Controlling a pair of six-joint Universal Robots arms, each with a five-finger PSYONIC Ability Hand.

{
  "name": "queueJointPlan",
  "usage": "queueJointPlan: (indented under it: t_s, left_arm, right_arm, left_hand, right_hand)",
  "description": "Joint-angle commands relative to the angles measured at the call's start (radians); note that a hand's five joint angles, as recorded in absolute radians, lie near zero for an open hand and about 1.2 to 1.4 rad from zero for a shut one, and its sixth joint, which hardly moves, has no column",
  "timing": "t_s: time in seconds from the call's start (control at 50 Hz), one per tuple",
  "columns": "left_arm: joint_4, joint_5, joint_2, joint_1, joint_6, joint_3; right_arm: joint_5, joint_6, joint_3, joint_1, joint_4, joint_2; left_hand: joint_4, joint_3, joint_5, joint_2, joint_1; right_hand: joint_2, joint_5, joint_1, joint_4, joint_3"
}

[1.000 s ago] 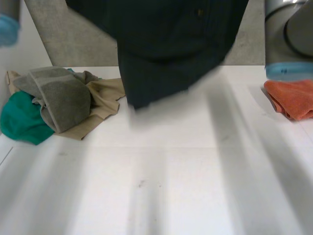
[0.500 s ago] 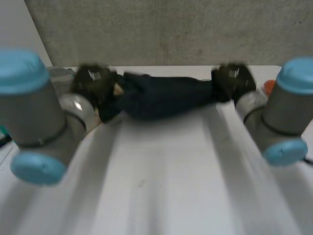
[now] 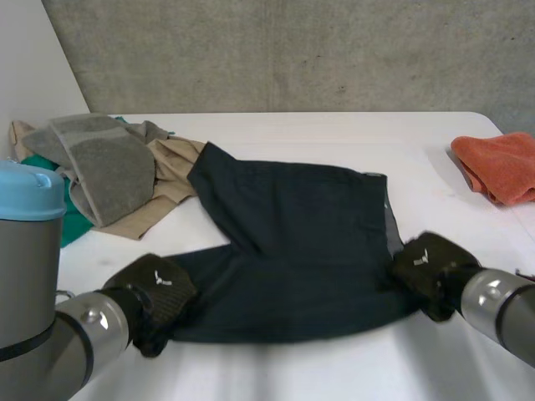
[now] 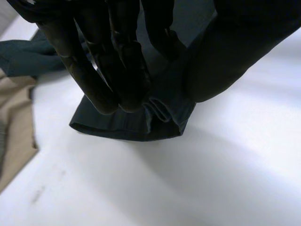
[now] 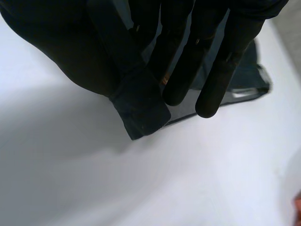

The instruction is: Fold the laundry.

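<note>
Dealing with a dark garment (image 3: 292, 242), spread nearly flat across the middle of the worktop (image 3: 334, 368), its far-left corner just beside the pile of laundry (image 3: 109, 167) and well apart from the orange cloth (image 3: 501, 167) at the far right. Held at both near corners: pinched at the near-left hem between the fingers and thumb of the left hand (image 3: 159, 288), and at the near-right corner between the thumb and straight fingers of the right hand (image 3: 430, 267). Looks light, soft and limp, with a doubled hem that should give a firmer bite than a single layer. Likely to sag, bunch and drag on the surface if lifted by one point alone. Best taken by paired corners or along the stitched edges, drawn taut between the two hands. Nothing fragile here; little risk of slipping once pinched through both layers.
</note>
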Motion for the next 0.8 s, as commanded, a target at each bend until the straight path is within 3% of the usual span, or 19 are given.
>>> queueJointPlan:
  t_s: [0.02, 0.04, 0.22, 0.3, 0.32, 0.4, 0.46, 0.62, 0.8]
  left_arm:
    - [-0.003, 0.023, 0.004, 0.042, 0.031, 0.012]
    - [0.009, 0.021, 0.002, 0.049, 0.036, 0.017]
    - [0.307, 0.036, -0.079, 0.135, 0.057, 0.157]
    - [0.419, 0.079, -0.214, 0.168, 0.062, 0.258]
    - [0.439, 0.104, -0.273, 0.181, 0.062, 0.310]
    - [0.412, 0.156, -0.419, 0.206, 0.062, 0.443]
    - [0.369, 0.179, -0.499, 0.214, 0.062, 0.529]
    - [0.192, 0.231, -0.734, 0.208, 0.065, 0.805]
    - [0.095, 0.196, -0.858, 0.162, 0.080, 0.977]
  right_arm:
    - [-0.048, -0.018, 0.000, 0.001, 0.053, -0.010]
    - [-0.050, -0.010, 0.000, 0.003, 0.046, -0.009]
    - [-0.050, 0.085, -0.015, 0.036, -0.049, 0.033]
    - [-0.044, 0.125, -0.021, 0.046, -0.094, 0.048]
    - [-0.041, 0.134, -0.021, 0.047, -0.103, 0.051]
    - [-0.030, 0.154, -0.021, 0.049, -0.131, 0.065]
    - [-0.025, 0.158, -0.017, 0.046, -0.146, 0.071]
    - [-0.016, 0.161, -0.012, 0.044, -0.172, 0.099]
    - [-0.005, 0.166, -0.009, 0.047, -0.207, 0.116]
  left_hand:
    - [-0.859, -0.853, -0.852, -0.855, -0.831]
    - [-0.989, -0.983, -0.982, -0.985, -0.961]
    - [-1.003, -0.997, -0.995, -0.999, -0.974]
    - [-0.747, -0.741, -0.740, -0.743, -0.719]
    - [-0.595, -0.590, -0.588, -0.592, -0.567]
    - [-0.281, -0.275, -0.273, -0.277, -0.252]
    - [-0.183, -0.177, -0.176, -0.179, -0.155]
    - [-0.224, -0.218, -0.217, -0.220, -0.196]
    - [-0.373, -0.368, -0.366, -0.370, -0.345]
  right_hand:
    - [0.227, 0.215, 0.273, 0.197, 0.208]
    - [0.227, 0.215, 0.273, 0.197, 0.208]
    - [0.227, 0.215, 0.273, 0.197, 0.208]
    - [0.227, 0.215, 0.273, 0.197, 0.208]
    - [0.227, 0.215, 0.273, 0.197, 0.208]
    - [0.227, 0.215, 0.273, 0.197, 0.208]
    - [0.227, 0.215, 0.273, 0.197, 0.208]
    - [0.227, 0.215, 0.273, 0.197, 0.208]
    - [0.227, 0.215, 0.273, 0.197, 0.208]
